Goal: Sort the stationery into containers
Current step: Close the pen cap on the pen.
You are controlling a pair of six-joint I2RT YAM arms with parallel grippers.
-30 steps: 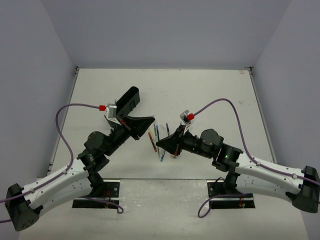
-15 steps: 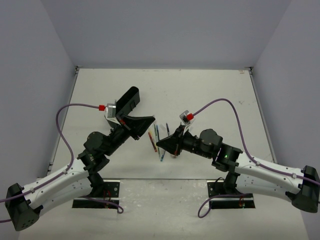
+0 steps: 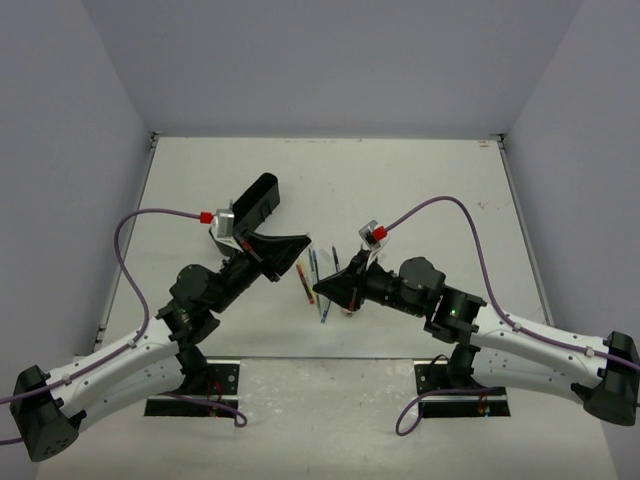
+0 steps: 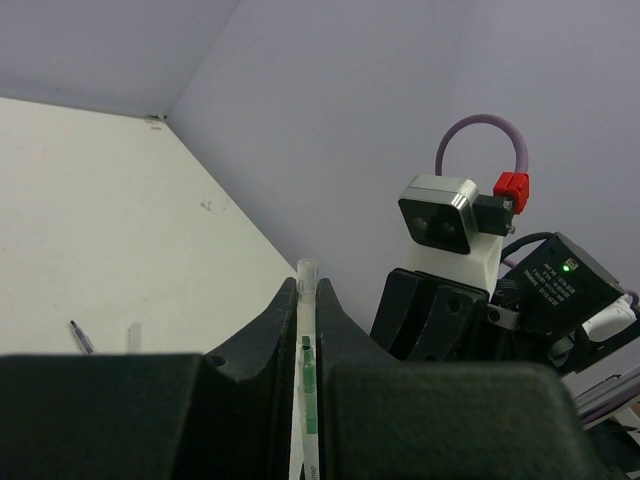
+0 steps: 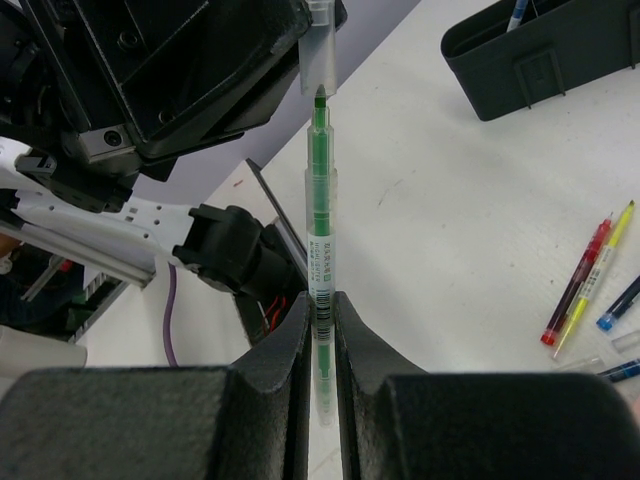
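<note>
Misalignment is the worry: the right pincer is clamped tight on the green pen, and the left pincer, above it, is pinched on its clear cap. A skewed pull could bend or drop the pen, short of the black tray beside the left pincer.

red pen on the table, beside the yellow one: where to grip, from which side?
Probably top-down, jaws across the barrel of the red pen, toward the end where the yellow pen splays away: it lies flat, and at the other end they nearly touch.
</note>
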